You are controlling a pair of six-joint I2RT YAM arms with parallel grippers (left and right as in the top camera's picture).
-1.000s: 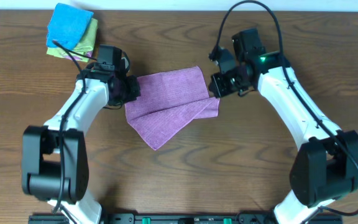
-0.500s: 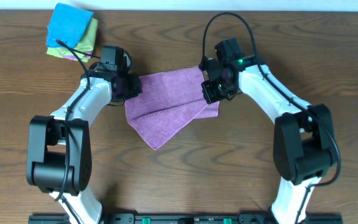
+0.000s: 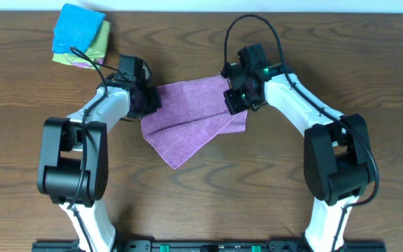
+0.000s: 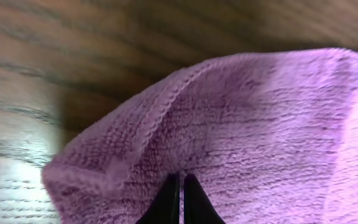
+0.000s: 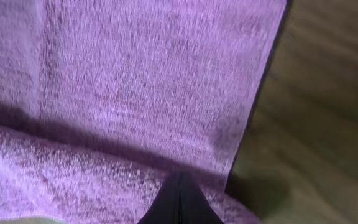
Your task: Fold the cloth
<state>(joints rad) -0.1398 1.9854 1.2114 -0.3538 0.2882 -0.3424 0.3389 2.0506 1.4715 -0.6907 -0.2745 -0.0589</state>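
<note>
A purple cloth (image 3: 186, 123) lies partly folded on the wooden table, its lower corner pointing toward the front. My left gripper (image 3: 148, 102) is at the cloth's upper left edge. In the left wrist view its fingers (image 4: 180, 182) are pressed together on the purple pile (image 4: 253, 124). My right gripper (image 3: 232, 102) is over the middle of the cloth's right edge. In the right wrist view its fingers (image 5: 180, 182) are shut on the cloth (image 5: 142, 87) close to its right edge.
A stack of folded cloths, blue (image 3: 78, 26) on top of green (image 3: 101, 45), lies at the back left corner. Bare wooden table (image 3: 257, 182) surrounds the purple cloth.
My right gripper has moved down toward the middle of the cloth's right edge. My left gripper has shifted slightly right at the left edge. The cloth's shape is nearly unchanged.
</note>
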